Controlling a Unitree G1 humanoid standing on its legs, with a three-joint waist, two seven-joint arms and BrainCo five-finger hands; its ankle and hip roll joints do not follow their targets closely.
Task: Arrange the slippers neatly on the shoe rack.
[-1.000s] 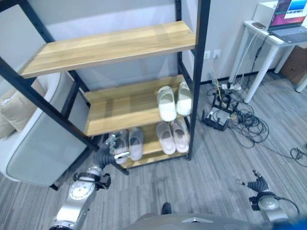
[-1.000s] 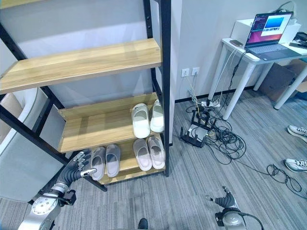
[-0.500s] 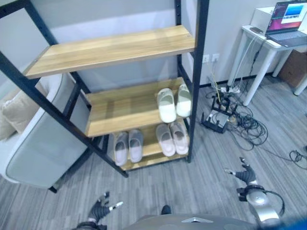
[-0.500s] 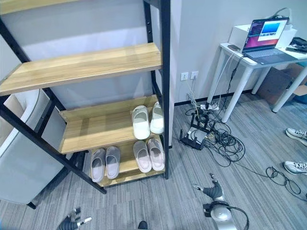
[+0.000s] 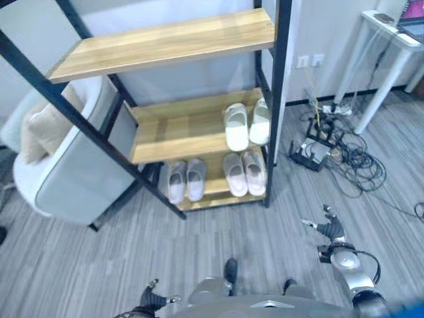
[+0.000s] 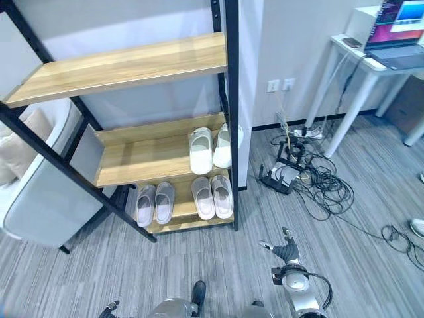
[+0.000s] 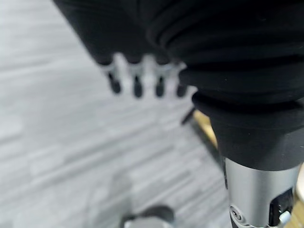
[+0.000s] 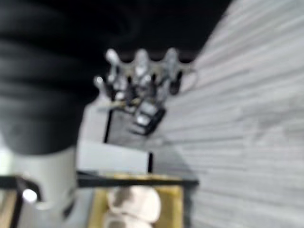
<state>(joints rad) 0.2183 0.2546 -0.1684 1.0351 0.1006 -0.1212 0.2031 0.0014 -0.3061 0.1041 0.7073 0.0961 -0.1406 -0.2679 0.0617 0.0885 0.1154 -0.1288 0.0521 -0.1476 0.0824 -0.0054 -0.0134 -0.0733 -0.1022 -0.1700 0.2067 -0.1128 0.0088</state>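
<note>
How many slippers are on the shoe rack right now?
6: a white pair on the middle wooden shelf, a grey pair and a pale pair on the bottom shelf.

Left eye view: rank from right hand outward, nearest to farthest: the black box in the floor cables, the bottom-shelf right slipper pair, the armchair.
From the right hand:
1. Black box, in the cables on the floor, to the rack's right.
2. Right slipper pair, bottom shelf of the rack.
3. Armchair, far left behind the rack's frame.
</note>
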